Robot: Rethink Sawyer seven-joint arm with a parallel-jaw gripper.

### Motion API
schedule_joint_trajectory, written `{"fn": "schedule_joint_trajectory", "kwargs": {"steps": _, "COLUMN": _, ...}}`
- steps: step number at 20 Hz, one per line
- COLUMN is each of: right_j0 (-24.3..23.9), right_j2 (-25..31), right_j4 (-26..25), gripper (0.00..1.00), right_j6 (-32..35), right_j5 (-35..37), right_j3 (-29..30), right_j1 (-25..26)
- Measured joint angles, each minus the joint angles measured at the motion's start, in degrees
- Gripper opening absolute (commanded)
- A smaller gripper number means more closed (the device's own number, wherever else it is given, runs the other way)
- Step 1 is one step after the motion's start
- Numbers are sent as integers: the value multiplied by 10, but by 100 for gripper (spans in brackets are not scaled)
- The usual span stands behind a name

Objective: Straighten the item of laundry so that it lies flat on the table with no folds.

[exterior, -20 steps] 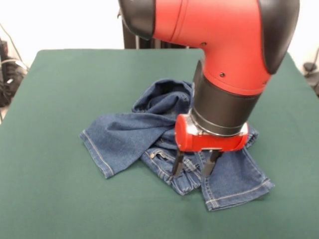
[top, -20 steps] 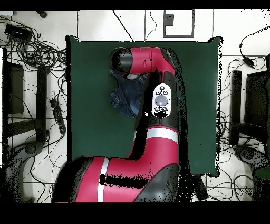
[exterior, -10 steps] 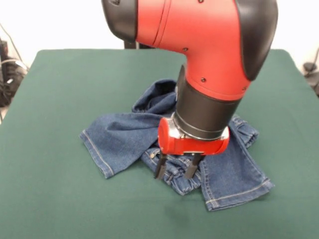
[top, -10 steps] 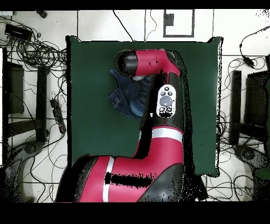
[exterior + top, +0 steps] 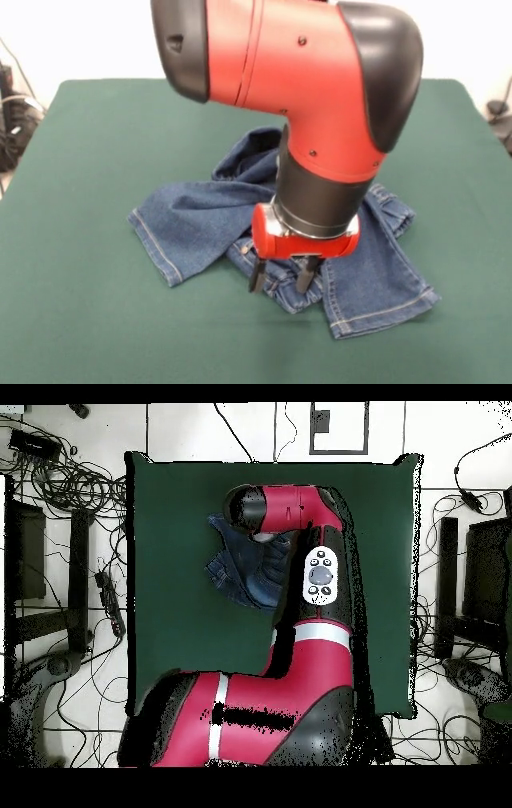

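Half the crumpled jeans (image 5: 200,216) hide behind the open pincer (image 5: 280,278).

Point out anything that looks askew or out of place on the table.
Only the jeans stand out: they lie crumpled near the middle of the table, one leg folded across the other and the waistband bunched under the open gripper. Nothing looks spilled or damaged.

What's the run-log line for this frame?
claw: open, over waistband | jeans: crumpled, legs folded | table: green | flat: no
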Motion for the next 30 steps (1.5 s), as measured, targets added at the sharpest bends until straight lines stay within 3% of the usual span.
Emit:
{"fn": "schedule_joint_trajectory", "kwargs": {"steps": 24, "right_j0": -66, "right_j2": 82, "right_j4": 37, "gripper": 100, "right_j6": 0, "right_j5": 56, "right_j3": -9, "right_j1": 15}}
{"fn": "schedule_joint_trajectory", "kwargs": {"steps": 25, "right_j0": -67, "right_j2": 85, "right_j4": 39, "gripper": 0, "right_j6": 0, "right_j5": 61, "right_j3": -11, "right_j1": 17}}
{"fn": "schedule_joint_trajectory", "kwargs": {"steps": 30, "right_j0": -72, "right_j2": 93, "right_j4": 39, "gripper": 0, "right_j6": 0, "right_j5": 73, "right_j3": -16, "right_j1": 17}}
